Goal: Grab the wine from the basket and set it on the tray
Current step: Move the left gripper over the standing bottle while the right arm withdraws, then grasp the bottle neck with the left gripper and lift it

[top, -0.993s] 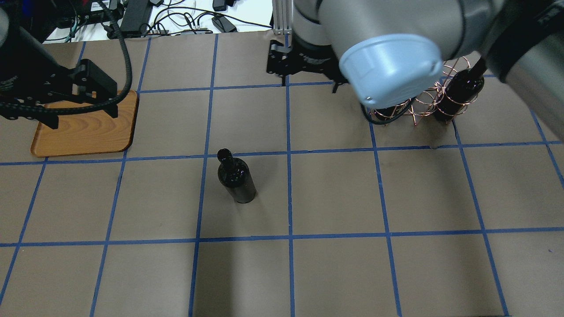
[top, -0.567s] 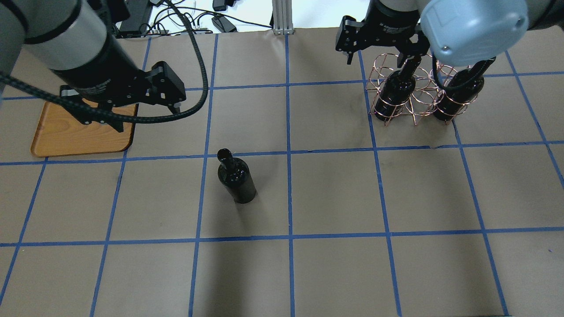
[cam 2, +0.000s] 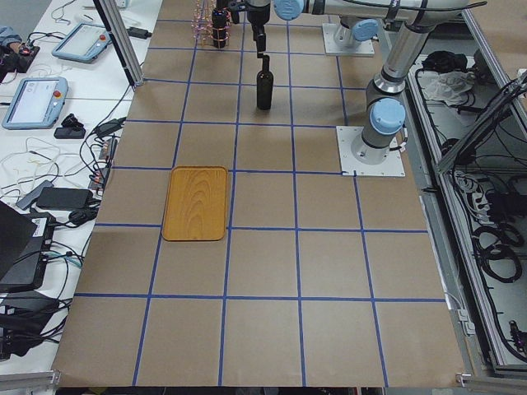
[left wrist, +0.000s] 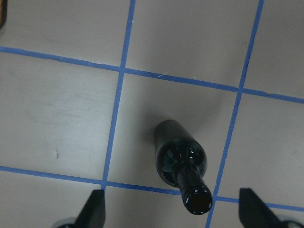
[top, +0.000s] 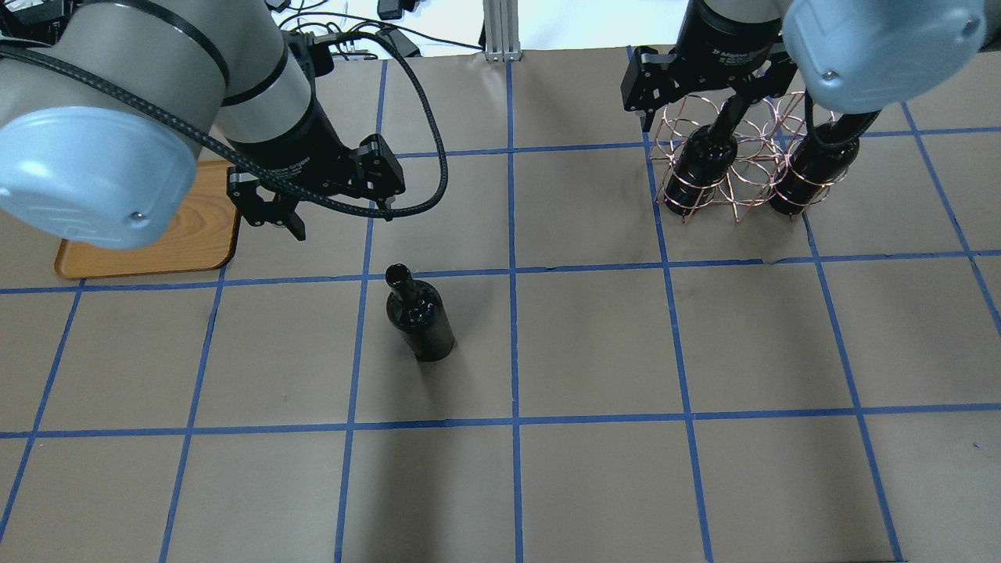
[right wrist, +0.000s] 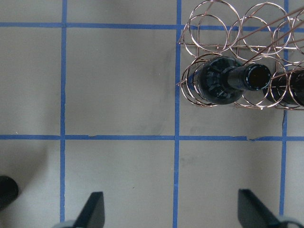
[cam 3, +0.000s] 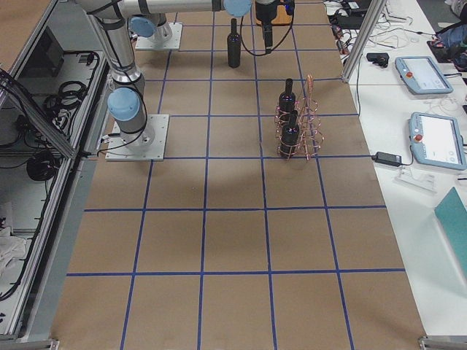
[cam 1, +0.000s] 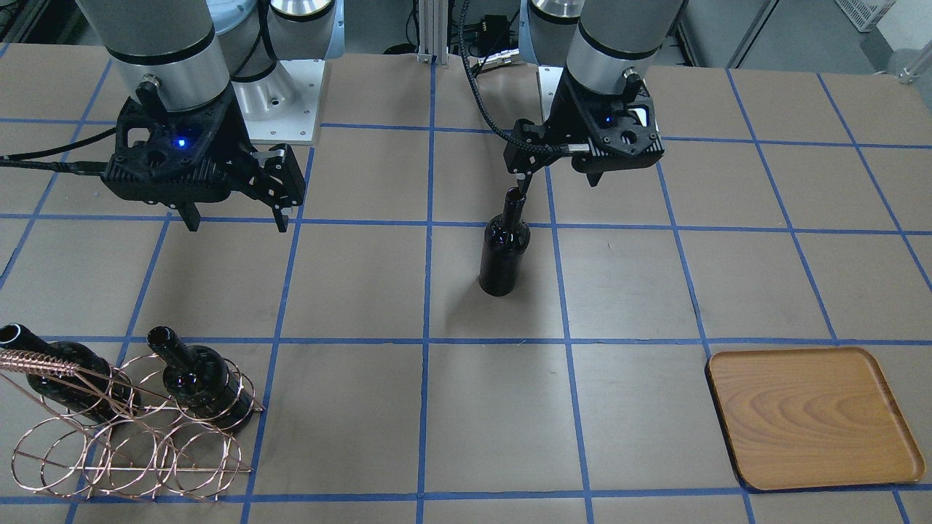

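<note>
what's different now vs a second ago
The left gripper swung from over the tray toward the standing bottle; the right gripper moved across toward the basket. Both are open, nothing grasped. The standing bottle, the basket with its two bottles, and the tray have not moved.
</note>
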Tool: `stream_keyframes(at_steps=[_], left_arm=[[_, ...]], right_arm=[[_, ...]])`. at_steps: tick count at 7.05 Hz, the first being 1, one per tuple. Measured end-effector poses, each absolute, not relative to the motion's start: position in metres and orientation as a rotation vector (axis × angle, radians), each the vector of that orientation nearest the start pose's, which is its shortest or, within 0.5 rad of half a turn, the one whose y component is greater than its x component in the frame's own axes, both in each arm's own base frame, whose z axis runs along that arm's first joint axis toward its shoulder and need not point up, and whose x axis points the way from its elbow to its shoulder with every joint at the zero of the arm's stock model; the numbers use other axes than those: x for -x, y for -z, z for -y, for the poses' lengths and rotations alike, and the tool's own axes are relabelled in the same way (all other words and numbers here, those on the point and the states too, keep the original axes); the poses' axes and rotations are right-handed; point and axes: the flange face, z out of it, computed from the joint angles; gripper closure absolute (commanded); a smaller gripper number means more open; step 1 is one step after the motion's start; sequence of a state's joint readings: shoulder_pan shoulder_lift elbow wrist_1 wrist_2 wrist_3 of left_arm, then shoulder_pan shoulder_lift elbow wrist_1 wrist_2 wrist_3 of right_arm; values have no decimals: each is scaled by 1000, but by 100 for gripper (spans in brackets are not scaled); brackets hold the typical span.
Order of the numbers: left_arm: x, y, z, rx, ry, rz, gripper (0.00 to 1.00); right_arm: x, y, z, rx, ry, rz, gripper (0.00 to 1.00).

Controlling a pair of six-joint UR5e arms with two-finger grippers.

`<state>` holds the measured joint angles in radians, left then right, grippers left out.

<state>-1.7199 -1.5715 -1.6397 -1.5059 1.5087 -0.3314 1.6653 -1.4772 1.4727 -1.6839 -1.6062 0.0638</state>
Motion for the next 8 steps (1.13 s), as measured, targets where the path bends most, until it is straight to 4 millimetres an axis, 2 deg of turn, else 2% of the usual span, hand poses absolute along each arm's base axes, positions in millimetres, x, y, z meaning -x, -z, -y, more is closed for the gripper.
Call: stream_keyframes(at_steps=[1,3,6,7,8], left_arm=[[219,-446,465,283,-88,-3210,0],[233,-414,454,231,-186,-3207,0],[239,-379,459,221,-238,-3194,2],[240,-375,460,219,-246,-3192,14],[240,-374,461,217,-248,-3191,32]], right_arm=[[-181,-501,524,54,172,-3164,0],[-181,-499,523,58,166,-3165,0],[-180,-495,522,62,145,-3166,0],[-180,-494,522,63,145,-3165,0],[-180,-495,523,62,151,-3163,0]])
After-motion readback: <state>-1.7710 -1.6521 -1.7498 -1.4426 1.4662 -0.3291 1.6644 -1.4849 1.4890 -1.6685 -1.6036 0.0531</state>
